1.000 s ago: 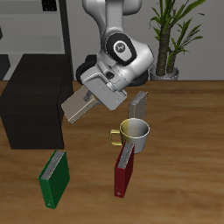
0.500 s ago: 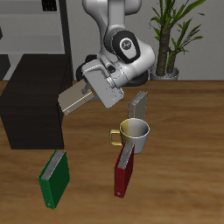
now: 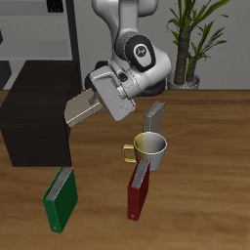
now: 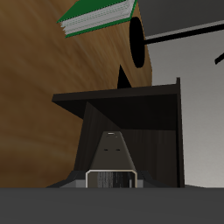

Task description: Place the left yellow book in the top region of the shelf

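Overhead, jaws clamp the slim tan hardback book (image 3: 83,108), tilted, just beside the large matte black shelf (image 3: 37,103), above the worktop (image 3: 195,146).

No text, label, brand or number can be read anywhere.

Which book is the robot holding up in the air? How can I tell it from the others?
Find the big black shelf at the side of the wooden table. Just beside it, above the table, the robot's claw grips a tan book, tilted in the air. The other tan book, the green book and the red book all stand on the table.
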Robot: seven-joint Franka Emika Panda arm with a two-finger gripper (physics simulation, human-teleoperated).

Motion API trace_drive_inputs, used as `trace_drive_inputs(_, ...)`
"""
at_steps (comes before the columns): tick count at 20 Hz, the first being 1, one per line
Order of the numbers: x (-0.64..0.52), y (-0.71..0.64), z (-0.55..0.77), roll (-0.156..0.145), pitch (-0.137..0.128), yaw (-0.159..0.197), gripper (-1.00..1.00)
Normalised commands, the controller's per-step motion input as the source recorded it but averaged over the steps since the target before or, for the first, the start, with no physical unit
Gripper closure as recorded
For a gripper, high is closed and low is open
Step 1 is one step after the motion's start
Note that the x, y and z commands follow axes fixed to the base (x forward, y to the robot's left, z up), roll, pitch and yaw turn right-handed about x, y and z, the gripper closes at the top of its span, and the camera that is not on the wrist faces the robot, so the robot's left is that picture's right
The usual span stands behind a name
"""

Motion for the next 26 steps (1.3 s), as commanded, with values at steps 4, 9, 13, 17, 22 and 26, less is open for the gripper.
trace_drive_inputs(4, -0.02, -0.13, 0.02, -0.059, -0.016, 0.003, 1.0)
trace_drive_inputs(9, 0.05, -0.12, -0.05, -0.019, 0.023, 0.003, 1.0)
trace_drive_inputs(13, 0.08, -0.08, -0.1, -0.019, 0.022, 0.016, 1.0)
trace_drive_inputs(17, 0.08, -0.14, -0.1, -0.016, 0.035, 0.007, 1.0)
trace_drive_inputs(22, 0.03, -0.23, -0.03, -0.05, 0.024, -0.004, 1.0)
trace_drive_inputs(26, 0.05, -0.2, -0.08, -0.035, 0.018, -0.006, 1.0)
